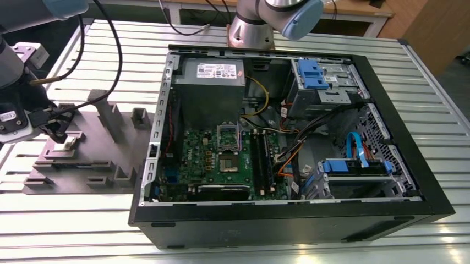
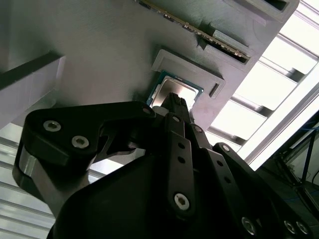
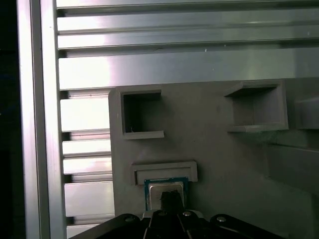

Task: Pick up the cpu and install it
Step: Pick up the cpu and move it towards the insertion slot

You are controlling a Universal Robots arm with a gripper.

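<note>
The tool (image 1: pixel 57 132) is hanging low over a grey fixture block (image 1: pixel 103 159) that is lying on the slatted metal bench (image 1: pixel 74 220), near the bench's edge at the exterior view's left. Its dark fingers (image 2: pixel 173 110) are sitting drawn together into a single narrow tip with no gap showing between them, and they are gripping nothing. In both wrist views that tip (image 2: pixel 174 102) (image 3: pixel 171 196) is pointing straight at the cpu (image 2: pixel 182 88) (image 3: pixel 164 185), covering the middle of its pale metal top while the green rim is peeking out on either side. Whether the tip is actually pressing on the chip or hovering just above it cannot be told. The cpu is lying flat in a shallow pocket of the fixture block, and a raised grey lip (image 3: pixel 164 167) is running around one end of the pocket. In the exterior view the cpu (image 1: pixel 70 144) is showing as a small pale square just beside the tool's tip, on the part of the block nearest the bench's edge at that view's left. An open computer case (image 1: pixel 411 181) is lying on its side just beside the block, toward the exterior view's right, and the green motherboard (image 1: pixel 206 159) inside it is facing upward with its silver socket frame (image 1: pixel 229 159) well apart from the tool and the chip.
</note>
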